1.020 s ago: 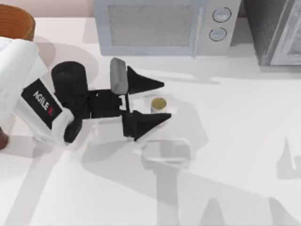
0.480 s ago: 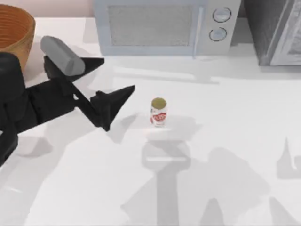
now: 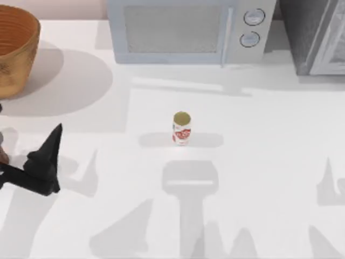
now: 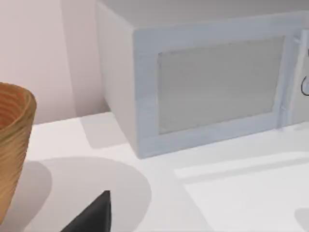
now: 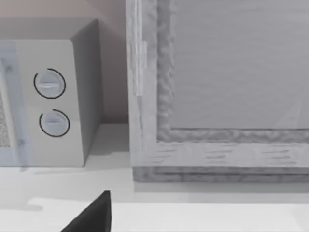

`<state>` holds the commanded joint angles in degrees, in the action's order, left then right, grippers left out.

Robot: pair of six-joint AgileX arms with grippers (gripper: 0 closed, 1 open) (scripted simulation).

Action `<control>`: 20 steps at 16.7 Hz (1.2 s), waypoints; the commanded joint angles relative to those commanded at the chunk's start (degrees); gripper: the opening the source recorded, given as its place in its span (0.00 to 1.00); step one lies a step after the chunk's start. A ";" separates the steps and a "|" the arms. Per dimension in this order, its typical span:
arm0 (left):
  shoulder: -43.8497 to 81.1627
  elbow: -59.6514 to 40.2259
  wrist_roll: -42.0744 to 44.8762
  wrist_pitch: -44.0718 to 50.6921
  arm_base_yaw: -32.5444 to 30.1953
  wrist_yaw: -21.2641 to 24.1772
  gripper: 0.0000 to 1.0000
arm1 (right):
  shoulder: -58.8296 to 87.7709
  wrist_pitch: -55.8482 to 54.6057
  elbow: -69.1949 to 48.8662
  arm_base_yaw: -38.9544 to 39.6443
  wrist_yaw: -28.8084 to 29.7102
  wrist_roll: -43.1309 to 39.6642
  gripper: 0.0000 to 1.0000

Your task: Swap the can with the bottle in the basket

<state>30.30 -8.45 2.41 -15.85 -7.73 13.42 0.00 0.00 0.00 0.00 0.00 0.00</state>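
Over at about nine o'clock on the bench there's the left gripper, low by the edge, and honestly I can't tell whether its fingers are spread or pressed together from here. It isn't carrying anything. The basket sits up at ten o'clock in the far corner, well apart from that gripper, and its inside is cut off at the edge so I can't say if a bottle is in there.

Dead centre stands the can, upright, gold top up, red label showing, nothing touching it (plenty of bare bench all round). So my read is that the can's own step is done: it's been set down on the bench, not in the basket. Next move probably calls for the left gripper to go on drawing back to the left edge, leaving the can where it stands.

Surface is plain white with soft shadows. A pale microwave sits at twelve o'clock against a pinkish wall, and a grey cabinet-like unit at one to two o'clock.
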 joint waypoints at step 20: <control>-21.56 7.99 -1.37 7.24 11.19 -11.69 1.00 | 0.00 0.00 0.00 0.00 0.00 0.00 1.00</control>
<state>8.75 -0.46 1.05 -8.60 3.46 1.74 0.00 0.00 0.00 0.00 0.00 0.00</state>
